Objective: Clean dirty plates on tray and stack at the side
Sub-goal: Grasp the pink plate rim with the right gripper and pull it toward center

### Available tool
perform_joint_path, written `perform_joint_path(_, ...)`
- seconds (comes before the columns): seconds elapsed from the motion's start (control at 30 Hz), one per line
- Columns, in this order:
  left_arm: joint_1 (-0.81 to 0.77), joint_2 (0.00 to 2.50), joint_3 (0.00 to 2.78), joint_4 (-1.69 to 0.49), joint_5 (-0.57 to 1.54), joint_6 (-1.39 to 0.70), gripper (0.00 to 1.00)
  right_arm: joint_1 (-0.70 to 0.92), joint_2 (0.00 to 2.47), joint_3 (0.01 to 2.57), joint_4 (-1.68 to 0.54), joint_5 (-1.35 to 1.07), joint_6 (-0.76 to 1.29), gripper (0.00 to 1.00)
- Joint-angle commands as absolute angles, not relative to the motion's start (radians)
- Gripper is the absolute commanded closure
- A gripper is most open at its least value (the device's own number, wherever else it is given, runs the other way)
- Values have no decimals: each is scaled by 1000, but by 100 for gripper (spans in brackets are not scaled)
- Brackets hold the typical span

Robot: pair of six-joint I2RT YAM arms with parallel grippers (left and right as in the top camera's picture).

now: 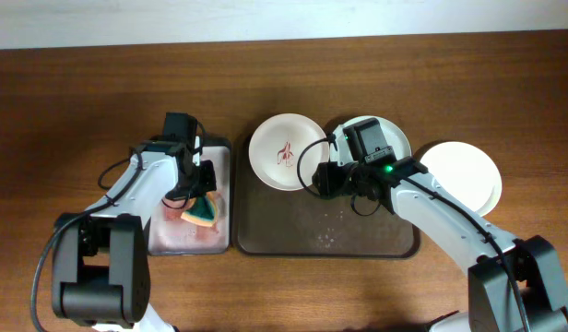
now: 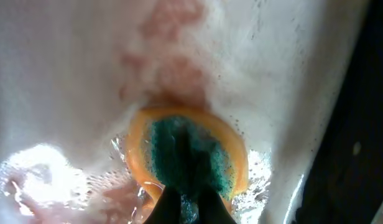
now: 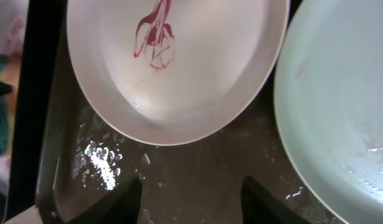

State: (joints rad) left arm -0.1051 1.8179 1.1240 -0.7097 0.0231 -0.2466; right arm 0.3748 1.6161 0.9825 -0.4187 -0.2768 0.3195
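Right claw (image 3: pixel 191 183) hangs half open, smeared white plate (image 3: pixel 198 74) just ahead; left claw (image 2: pixel 185 208) grips sponge (image 2: pixel 185 155).

Left arm (image 1: pixel 127 189): white links, black joint housings, and bulky black base (image 1: pixel 95 272). Thin black cable (image 1: pixel 50 238) looped alongside.
Right arm (image 1: pixel 450 217): same white-and-black build. Black wrist block carried small green light (image 1: pixel 387 169), lit. Black cable (image 1: pixel 302 166) arced off wrist.
Right gripper (image 3: pixel 194 202): fingers (image 3: pixel 126 202) were dark, tapered, matte.
Left gripper (image 2: pixel 182 210): fingers (image 2: pixel 163 211) were dark, narrow.
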Motion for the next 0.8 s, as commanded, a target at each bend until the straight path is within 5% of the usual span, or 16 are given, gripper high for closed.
perform_joint_path(0.0,-102,1791,1145,-755,27,-237,88,381,1625,998,-417,-249,331,46)
perform_joint_path(0.03,-102,1784,1147,-766,30,-237,42,381,1626,998,-414,-249,331,45)
perform_joint_path(0.07,-102,1780,1147,-784,39,-237,21,381,1632,998,-414,-250,332,45)
perform_joint_path(0.17,-103,1780,1147,-833,49,-237,24,381,1677,998,-412,-250,416,47)
perform_joint_path(0.4,-103,1780,1147,-850,65,-237,48,381,1766,998,-303,-250,585,57)
perform_joint_path(0.77,-103,1780,1147,-846,64,-237,44,381,1841,998,-353,-360,633,76)
